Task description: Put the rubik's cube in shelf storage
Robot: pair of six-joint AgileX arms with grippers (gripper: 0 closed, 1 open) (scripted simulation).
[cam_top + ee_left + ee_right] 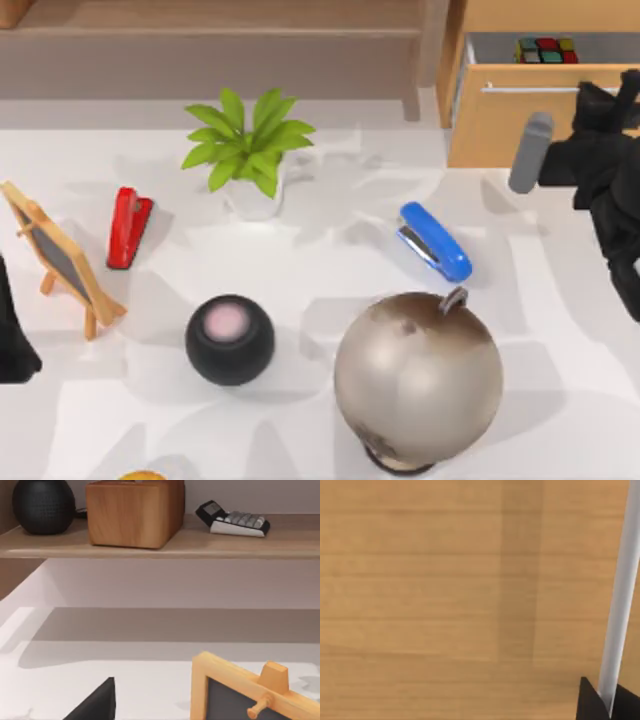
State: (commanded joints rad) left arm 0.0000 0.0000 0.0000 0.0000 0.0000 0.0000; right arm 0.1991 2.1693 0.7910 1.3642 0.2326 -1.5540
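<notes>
The rubik's cube lies inside the open drawer of the orange-tan cabinet at the back right, its red, green and yellow squares facing up. The shelf storage, a long brown recess, runs along the back left. My right gripper is at the right end of the drawer's metal handle. In the right wrist view the handle runs down between the dark fingertips of the right gripper, which hug it. My left gripper is parked at the table's left edge.
On the table stand a potted plant, a red stapler, a blue stapler, a black ball speaker, a large globe and a small chalkboard easel. The left wrist view shows the chalkboard easel and a shelf board carrying a wooden box and a calculator.
</notes>
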